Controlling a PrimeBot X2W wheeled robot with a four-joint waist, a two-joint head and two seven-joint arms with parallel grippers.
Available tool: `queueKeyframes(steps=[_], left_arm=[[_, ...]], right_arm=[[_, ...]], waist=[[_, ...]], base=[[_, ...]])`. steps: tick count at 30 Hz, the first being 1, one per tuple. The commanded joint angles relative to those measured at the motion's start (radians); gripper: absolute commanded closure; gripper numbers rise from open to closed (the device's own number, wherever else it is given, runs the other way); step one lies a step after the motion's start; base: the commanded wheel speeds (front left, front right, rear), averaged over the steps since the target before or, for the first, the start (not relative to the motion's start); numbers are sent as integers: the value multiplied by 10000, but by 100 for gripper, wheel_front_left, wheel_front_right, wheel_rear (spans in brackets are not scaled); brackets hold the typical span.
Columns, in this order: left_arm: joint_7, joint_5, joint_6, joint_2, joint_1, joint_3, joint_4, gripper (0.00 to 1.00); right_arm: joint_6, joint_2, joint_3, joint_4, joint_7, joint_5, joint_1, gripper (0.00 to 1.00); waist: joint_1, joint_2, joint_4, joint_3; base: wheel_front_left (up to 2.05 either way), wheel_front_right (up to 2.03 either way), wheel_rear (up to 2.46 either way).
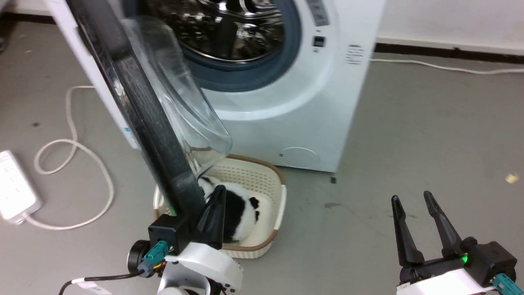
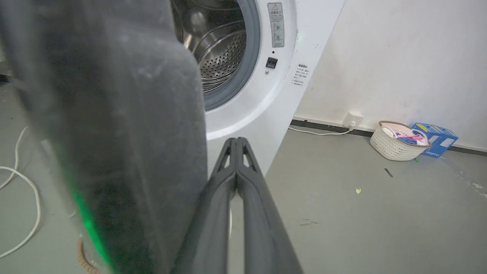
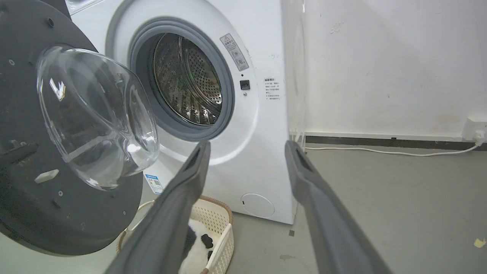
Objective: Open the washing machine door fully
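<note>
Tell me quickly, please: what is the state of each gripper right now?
Left gripper: jaws shut together, holding nothing, beside the rim of the washing machine door.
Right gripper: jaws open, holding nothing.

The head view's top edge cuts off the upper part of the washing machine [image 1: 327, 102] and of its door [image 1: 143, 106]. The door's lower rim is hidden behind the left gripper [image 1: 220, 190]. The door covers the left side of the near basket [image 1: 266, 180], and the black-and-white thing [image 1: 241, 213] inside is too unclear to name. In the left wrist view the door is a blurred dark mass, so whether it touches the 2 closed fingers [image 2: 213, 213] cannot be told. The printed label [image 3: 272, 89] is too small to read. The power strip [image 1: 14, 186] is cut by the left edge
</note>
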Motion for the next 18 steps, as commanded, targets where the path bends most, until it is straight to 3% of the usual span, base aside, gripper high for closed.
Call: queueKeyframes(steps=[1, 11, 18], left_arm=[[16, -45, 221, 259, 274, 236, 122, 100], [130, -561, 581, 664, 630, 1142, -126, 100], [178, -1199, 714, 1384, 113, 2466, -55, 100]], right_arm=[[8, 37, 21, 33, -45, -9, 100, 0], [8, 37, 55, 158, -45, -142, 178, 0], [8, -23, 254, 171, -45, -484, -113, 0]], waist=[[0, -1, 758, -164], [0, -1, 2458, -50], [0, -1, 2826, 655]], base=[[0, 0, 0], [0, 0, 0], [0, 0, 0]])
